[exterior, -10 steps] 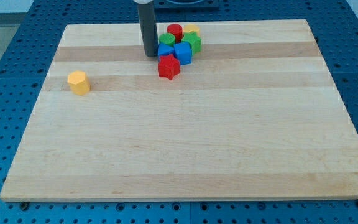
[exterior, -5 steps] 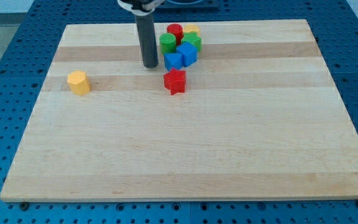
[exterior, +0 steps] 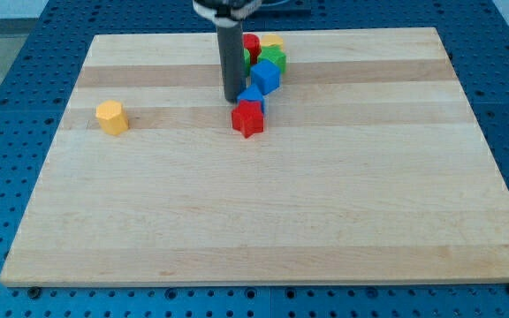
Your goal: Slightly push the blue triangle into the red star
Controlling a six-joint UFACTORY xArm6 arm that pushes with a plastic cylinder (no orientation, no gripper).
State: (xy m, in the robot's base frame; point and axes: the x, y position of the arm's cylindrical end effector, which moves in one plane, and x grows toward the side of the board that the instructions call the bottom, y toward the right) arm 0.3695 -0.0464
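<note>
The red star (exterior: 248, 117) lies on the wooden board (exterior: 263, 203) a little above its middle. The blue triangle (exterior: 253, 94) sits right above it, touching its top edge. My tip (exterior: 233, 98) stands against the blue triangle's left side, just above and left of the red star. The dark rod rises straight up from there and hides part of the block cluster behind it.
A blue cube (exterior: 265, 77) sits above the triangle's right side. Behind it are a green block (exterior: 273, 58), a red cylinder (exterior: 251, 45) and a yellow block (exterior: 272, 41). A yellow hexagonal block (exterior: 111, 117) lies alone at the view's left.
My tip has moved to the view's right and a little down, against the blue triangle. The triangle has slid down against the red star. The green cylinder is hidden behind the rod.
</note>
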